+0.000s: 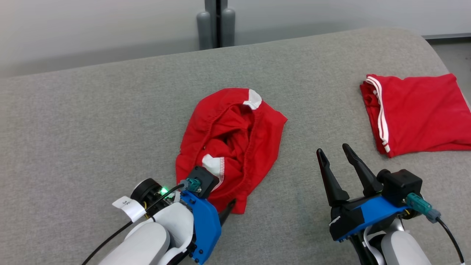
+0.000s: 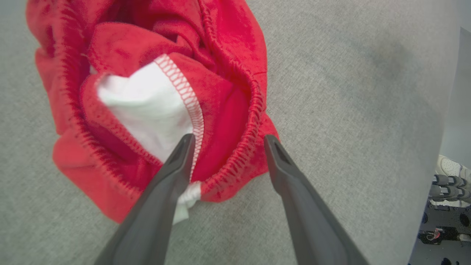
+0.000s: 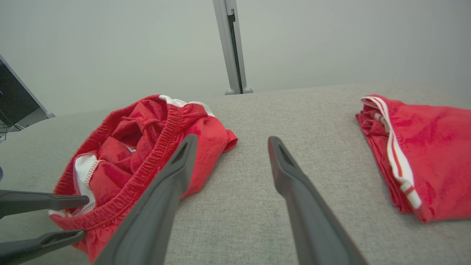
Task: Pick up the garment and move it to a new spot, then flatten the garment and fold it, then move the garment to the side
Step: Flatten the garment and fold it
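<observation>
L gripper (image 2: 228,137) (jaws wide) astride edge of crumpled garment (image 1: 228,147).

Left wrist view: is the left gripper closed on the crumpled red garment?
No, the left gripper stands open, its jaws spread either side of the crumpled red garment's near edge without pinching it.

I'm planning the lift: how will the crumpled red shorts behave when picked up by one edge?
Probably floppy: the shorts lie in soft bunched folds, so they should sag and unfold. Likely light, since the cloth looks thin. The gathered waistband at the open left hand looks thick enough to pinch without slipping.
</observation>
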You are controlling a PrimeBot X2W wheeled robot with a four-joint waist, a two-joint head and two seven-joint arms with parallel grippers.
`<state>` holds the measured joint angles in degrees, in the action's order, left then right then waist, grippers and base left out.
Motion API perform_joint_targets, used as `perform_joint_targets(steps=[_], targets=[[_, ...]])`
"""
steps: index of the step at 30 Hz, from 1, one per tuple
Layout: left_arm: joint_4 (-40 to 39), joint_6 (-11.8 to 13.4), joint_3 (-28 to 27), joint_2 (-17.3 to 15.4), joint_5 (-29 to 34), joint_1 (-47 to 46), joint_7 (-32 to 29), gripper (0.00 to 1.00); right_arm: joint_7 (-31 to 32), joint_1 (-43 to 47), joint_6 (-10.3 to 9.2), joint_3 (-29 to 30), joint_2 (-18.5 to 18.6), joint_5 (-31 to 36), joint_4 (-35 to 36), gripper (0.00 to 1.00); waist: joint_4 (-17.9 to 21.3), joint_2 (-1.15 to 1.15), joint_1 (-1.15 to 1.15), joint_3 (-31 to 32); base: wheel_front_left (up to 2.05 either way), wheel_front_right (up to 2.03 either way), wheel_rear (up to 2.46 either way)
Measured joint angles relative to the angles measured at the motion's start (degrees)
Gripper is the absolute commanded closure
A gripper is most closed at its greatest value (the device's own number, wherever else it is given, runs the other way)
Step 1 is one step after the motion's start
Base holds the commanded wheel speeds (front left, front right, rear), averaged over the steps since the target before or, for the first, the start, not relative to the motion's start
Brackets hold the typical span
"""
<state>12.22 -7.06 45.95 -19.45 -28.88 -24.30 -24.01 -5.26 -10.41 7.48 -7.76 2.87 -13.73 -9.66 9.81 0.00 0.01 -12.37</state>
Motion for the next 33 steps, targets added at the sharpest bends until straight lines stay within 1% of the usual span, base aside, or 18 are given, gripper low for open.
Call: perform_joint_targets(steps=[2, 3, 4, 5, 7, 9, 12, 14, 17, 20, 23, 25, 27, 30, 32, 33], targets=[[0.5, 0.0, 0.9, -1.0, -0.7, -0.5, -1.5, 0.00, -0.5, -0.3, 0.00, -0.3, 0.0, -0.2, -0.7, 0.00, 0.8, 0.00, 0.00, -0.3, 0.00, 0.00, 0.00], [0.5, 0.0, 1.2, -1.3, -1.1, -0.8, -2.3, 0.04, -1.0, -0.4, 0.00, -0.4, 0.0, -0.4, -1.0, 0.00, 1.1, 0.00, 0.00, -0.4, 0.00, 0.00, 0.00], [0.5, 0.0, 1.5, -1.7, -1.3, -1.0, -2.8, 0.73, -1.2, -0.6, 0.00, -0.4, 0.0, -0.6, -1.3, 0.00, 1.4, 0.00, 0.00, -0.4, 0.00, 0.00, 0.00], [0.5, -0.1, 2.0, -2.0, -1.3, -1.3, -3.2, 1.00, -1.4, -0.9, 0.00, -0.5, 0.0, -0.6, -1.6, 0.00, 1.7, 0.00, 0.00, -0.5, 0.00, 0.00, 0.00], [0.3, -0.1, 2.8, -2.5, -1.9, -1.9, -3.7, 1.00, -1.7, -1.1, 0.00, -0.6, 0.0, -0.6, -2.1, 0.00, 2.1, 0.00, 0.00, -0.5, 0.00, 0.00, 0.00], [-0.4, -0.1, 2.7, -2.1, -3.4, -2.0, -2.9, 1.00, -2.0, -1.1, 0.00, -0.4, 0.0, -0.6, -2.5, 0.00, 2.4, 0.00, 0.00, -0.4, 0.00, 0.00, 0.00], [-2.0, -0.1, 0.7, -0.5, -5.2, -3.2, 1.1, 1.00, -2.4, -1.1, 0.00, -0.1, 0.0, -0.6, -2.9, 0.00, 2.6, 0.00, 0.00, 0.2, 0.00, 0.00, 0.00], [-2.9, -0.1, -0.3, 0.8, -4.8, -5.3, 3.6, 1.00, -2.5, -1.1, 0.00, 0.4, 0.0, -0.6, -3.2, 0.00, 2.5, 0.00, 0.00, 0.7, 0.00, 0.00, 0.00], [-3.3, 0.7, -2.5, 3.6, -4.3, -9.1, 7.8, 1.00, -2.7, -1.1, 0.00, 1.1, 0.0, -0.6, -3.4, 0.00, 2.3, 0.00, -0.02, 1.4, 0.00, 0.00, 0.00], [-3.0, 1.7, -5.1, 7.7, -5.3, -12.8, 11.6, 1.00, -2.7, -1.0, 0.00, 1.5, 0.0, -0.6, -3.4, 0.00, 2.2, 0.00, -0.01, 1.9, 0.00, 0.00, 0.00], [-3.2, 2.1, -8.4, 13.0, -8.7, -15.7, 15.8, 1.00, -2.6, -0.5, 0.00, 1.9, 0.0, -0.6, -3.3, 0.00, 2.2, 0.00, -0.01, 2.2, 0.00, 0.00, 0.00], [-3.9, 2.5, -10.4, 15.1, -11.6, -17.2, 18.8, 1.00, -2.4, 0.0, 0.00, 2.0, 0.0, -0.6, -3.0, 0.00, 2.2, 0.00, -0.01, 2.4, 0.00, 0.00, 0.00], [-4.7, 3.1, -11.8, 16.0, -14.3, -18.9, 22.2, 1.00, -2.0, 0.1, 0.00, 2.7, 0.0, 0.1, -2.3, 0.00, 1.8, 0.00, -0.01, 2.6, 0.00, 0.00, 0.00], [-4.0, 4.1, -11.7, 16.3, -15.2, -18.8, 23.5, 1.00, -1.6, 0.2, 0.00, 3.6, 0.0, 0.5, -1.6, 0.00, 1.3, 0.00, -0.02, 2.8, 0.00, 0.00, 0.00], [-2.6, 5.1, -11.8, 15.8, -15.1, -16.5, 24.1, 1.00, -1.6, 0.2, 0.00, 4.1, 0.0, 0.5, -0.8, 0.00, 0.7, 0.00, -0.01, 2.6, 0.00, 0.00, 0.00], [-1.8, 5.3, -11.8, 14.9, -15.2, -14.6, 24.0, 1.00, -1.6, 0.3, 0.00, 4.3, 0.0, 0.6, -0.6, 0.00, 0.3, 0.00, -0.01, 2.5, 0.00, 0.00, 0.00]])
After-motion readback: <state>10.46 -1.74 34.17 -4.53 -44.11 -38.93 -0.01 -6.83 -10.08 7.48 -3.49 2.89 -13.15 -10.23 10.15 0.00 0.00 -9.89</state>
